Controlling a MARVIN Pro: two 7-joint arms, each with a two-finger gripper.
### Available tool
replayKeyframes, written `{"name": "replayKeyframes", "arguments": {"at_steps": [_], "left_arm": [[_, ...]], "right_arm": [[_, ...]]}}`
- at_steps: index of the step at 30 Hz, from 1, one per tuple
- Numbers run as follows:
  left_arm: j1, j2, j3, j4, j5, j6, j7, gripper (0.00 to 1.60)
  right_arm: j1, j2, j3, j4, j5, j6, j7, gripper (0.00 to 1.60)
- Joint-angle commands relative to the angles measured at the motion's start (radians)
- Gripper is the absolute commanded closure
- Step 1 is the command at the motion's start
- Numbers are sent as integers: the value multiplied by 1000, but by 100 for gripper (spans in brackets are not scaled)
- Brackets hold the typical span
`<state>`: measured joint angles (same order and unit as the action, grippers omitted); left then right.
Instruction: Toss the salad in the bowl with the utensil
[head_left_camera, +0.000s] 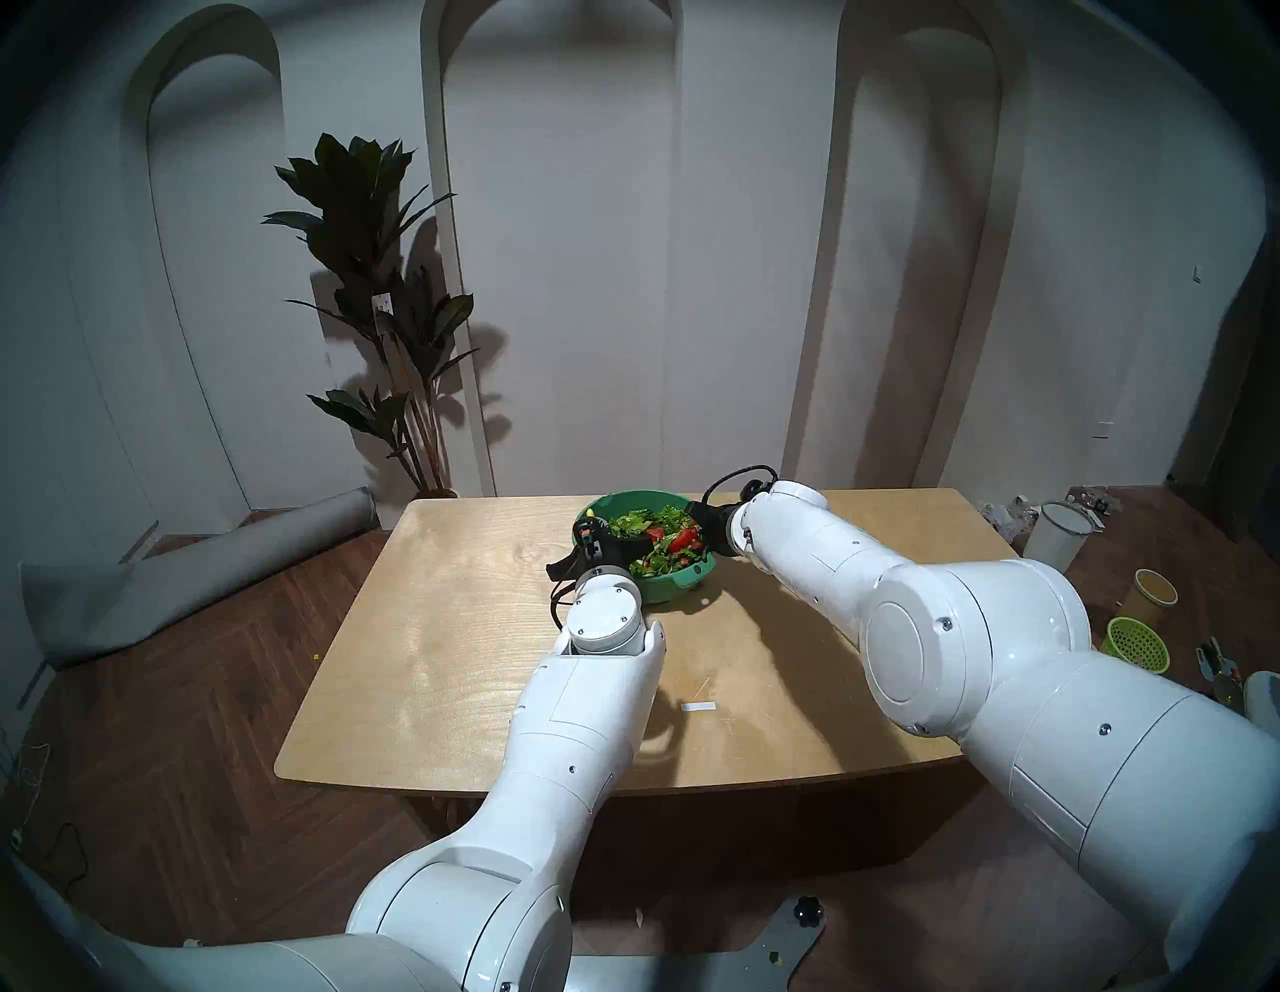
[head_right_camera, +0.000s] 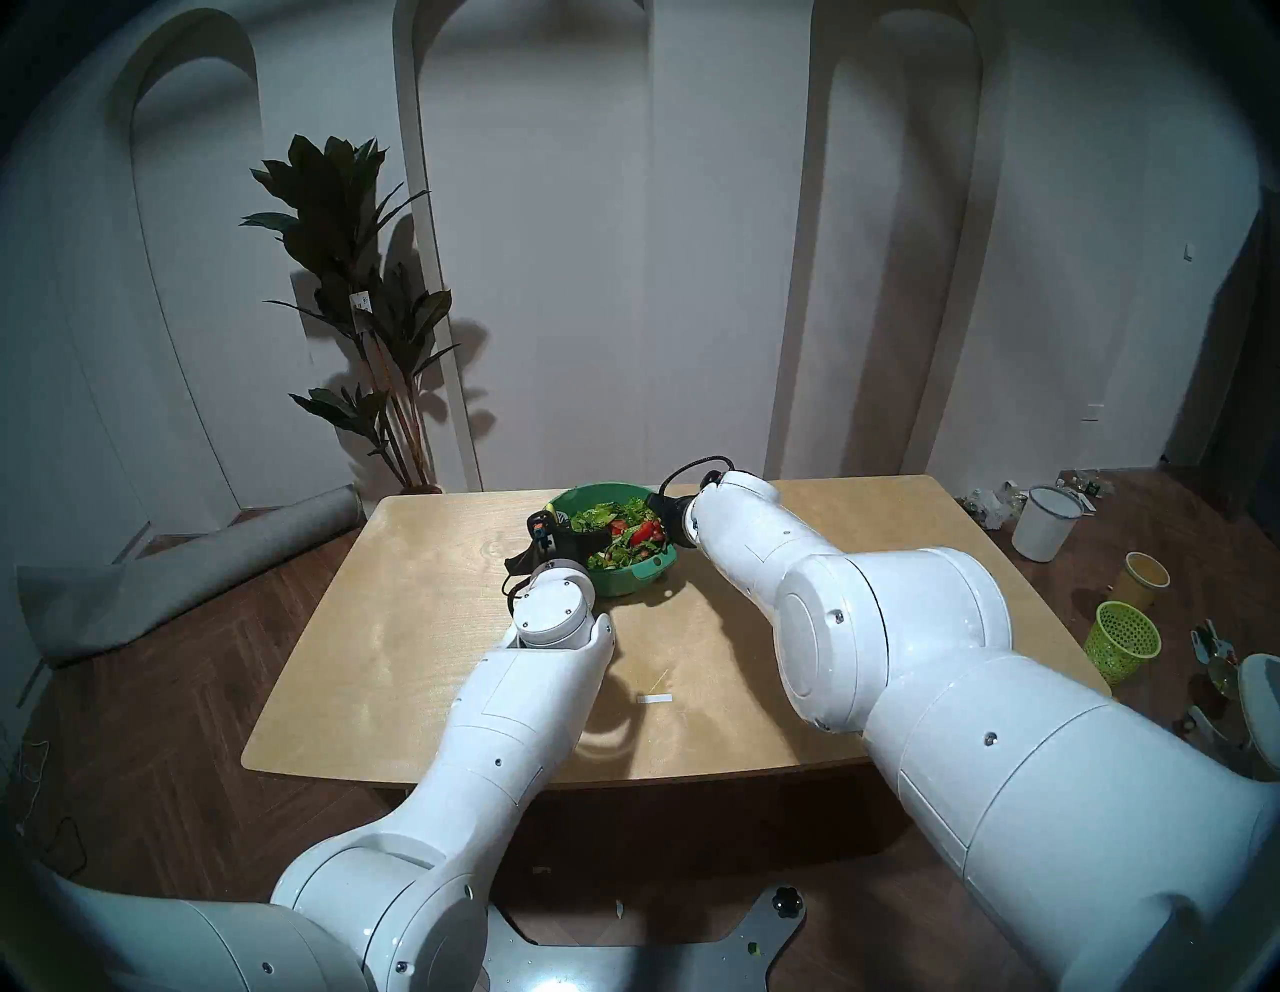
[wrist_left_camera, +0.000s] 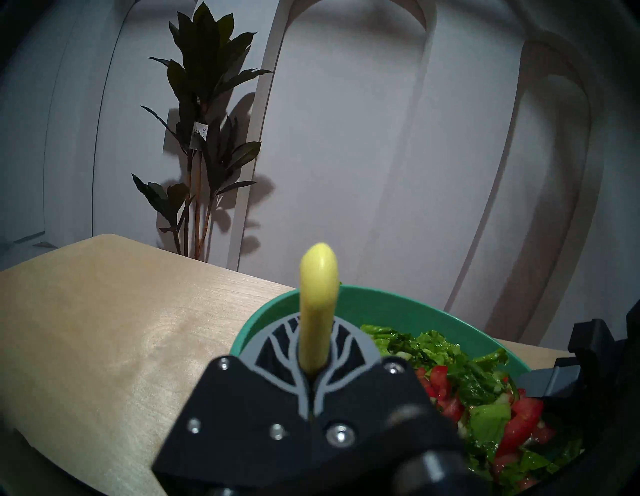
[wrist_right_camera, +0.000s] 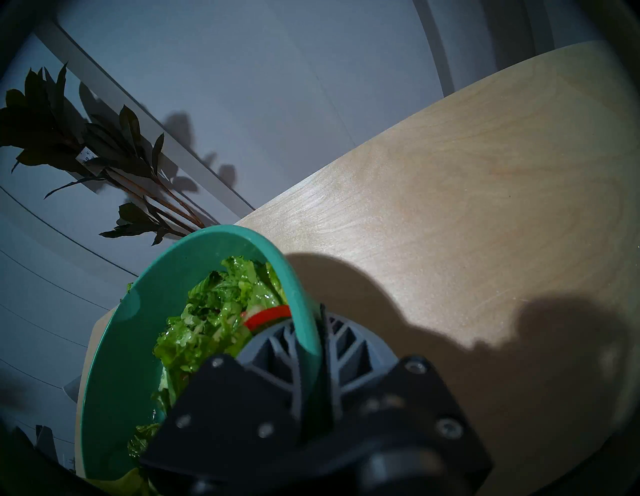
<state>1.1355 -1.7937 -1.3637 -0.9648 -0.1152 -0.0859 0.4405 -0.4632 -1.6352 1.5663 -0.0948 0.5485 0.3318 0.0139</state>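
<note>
— Pale walls (head_left_camera: 727, 242) with tall arched panels, dimly lit, shadows cast long.
— Dark herringbone wood floor (head_left_camera: 194, 727)?
— Yes, under a light wooden table (head_left_camera: 450, 623) with rounded corners.
— Left corner: a tall dark-leaved potted plant (head_left_camera: 374, 277), and a rolled grey mat (head_left_camera: 208, 575) lying on the floor.
— Right side: a white bucket (head_left_camera: 1056, 540), a yellow cup (head_left_camera: 1153, 592), a lime-green mesh basket (head_left_camera: 1136, 644).

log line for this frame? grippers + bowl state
left gripper: shut on utensil | right gripper: shut on bowl rim | salad: in bowl | bowl: on table
</note>
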Motion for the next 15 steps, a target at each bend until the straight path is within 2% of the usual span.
{"name": "replayKeyframes", "arguments": {"at_steps": [1, 8, 11, 13, 15], "left_arm": [[-7, 4, 83, -22, -1, 79, 68, 160], [-8, 11, 190, -66, -36, 205, 193, 160], [-9, 12, 208, -83, -59, 231, 218, 160], [-6, 17, 237, -120, -102, 276, 270, 160], [-6, 17, 239, -129, -126, 289, 278, 160]], "right_arm": [[36, -4, 1, -30, 2, -8, 6, 131], [37, -5, 2, -31, 2, -9, 8, 131], [37, -5, 2, -32, 2, -10, 8, 131], [37, -5, 2, -32, 2, -10, 8, 131], [37, -5, 2, -33, 2, -11, 8, 131]]}}
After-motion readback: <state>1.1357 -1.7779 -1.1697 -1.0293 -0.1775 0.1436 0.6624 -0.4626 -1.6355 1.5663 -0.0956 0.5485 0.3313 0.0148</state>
